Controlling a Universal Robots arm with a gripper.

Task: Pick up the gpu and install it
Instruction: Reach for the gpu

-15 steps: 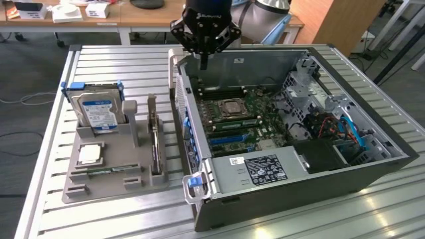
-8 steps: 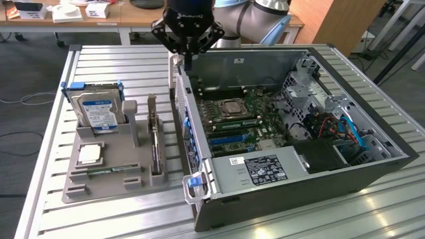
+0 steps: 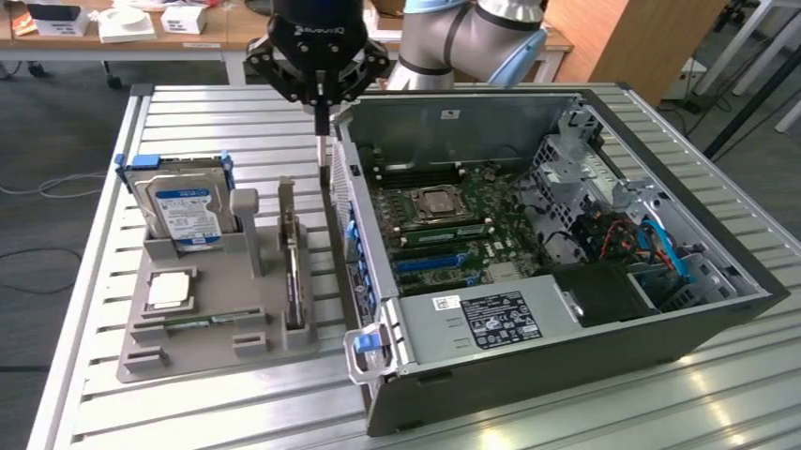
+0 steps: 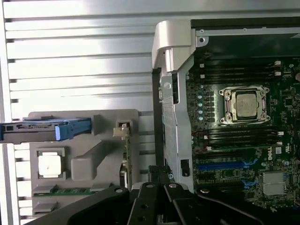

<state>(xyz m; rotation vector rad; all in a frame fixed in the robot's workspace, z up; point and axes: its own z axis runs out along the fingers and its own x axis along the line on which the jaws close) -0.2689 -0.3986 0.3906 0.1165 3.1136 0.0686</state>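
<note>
Black claw (image 3: 322, 129), white lettering (image 3: 322, 32) across its housing, angular black linkage bars (image 4: 220, 201) pinned with silver pivots (image 4: 149, 186), fingers (image 3: 322, 117) pressed into one thin dark stem. Beside the claw, rounded silver-grey arm (image 3: 451, 42) with a pale blue joint cap (image 3: 520, 54).

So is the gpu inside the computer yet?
Out. The gpu stands on its edge in the gray holder, beside the open computer case, not on the motherboard.

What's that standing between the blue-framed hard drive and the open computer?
The gpu, a thin card standing on edge in the grey holder, seen in the exterior view.
</note>
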